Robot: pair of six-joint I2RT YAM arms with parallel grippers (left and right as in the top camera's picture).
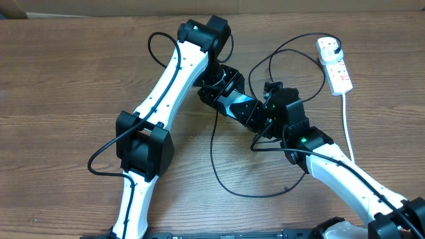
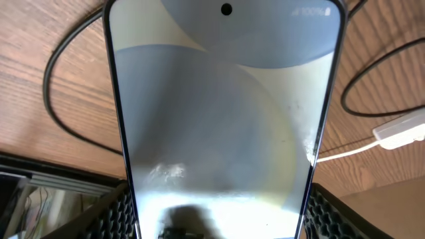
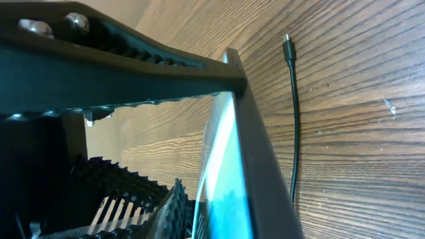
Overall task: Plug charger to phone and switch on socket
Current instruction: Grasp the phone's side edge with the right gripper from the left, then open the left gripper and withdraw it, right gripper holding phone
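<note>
— How do your arms sit over the table [image 1: 66, 79]?

— My left arm [image 1: 169, 79] rises from the near edge to a high elbow at the far side, then folds back down toward the middle. My right arm [image 1: 345, 176] comes in low from the near right corner and aims at the same spot. The two wrists meet almost nose to nose.

— And the socket?

— The socket [image 1: 334, 63] lies at the far right, well apart from both wrists. Its white cord [image 1: 348, 126] runs back toward me, and a black plug [image 1: 337, 45] sits at its far end.

— Where is the phone?

— The phone [image 2: 219, 119] is between my wrists. My left gripper [image 1: 226, 93] is clamped on it, with the ribbed pads [image 2: 118, 214] pressing its two long edges and the screen facing my left wrist camera.

— Your right gripper?

— The right gripper [image 1: 262, 116] is at the phone's other end. I see one finger [image 3: 133, 60] reaching to the phone's corner, with the phone edge-on just past it. I can't tell whether that gripper is closed.

— The charger?

— The charger [image 1: 216, 162] loops its thin black cable across the table around both wrists. Its connector [image 3: 287, 45] lies loose on the wood, near the phone's edge but apart from it.
</note>
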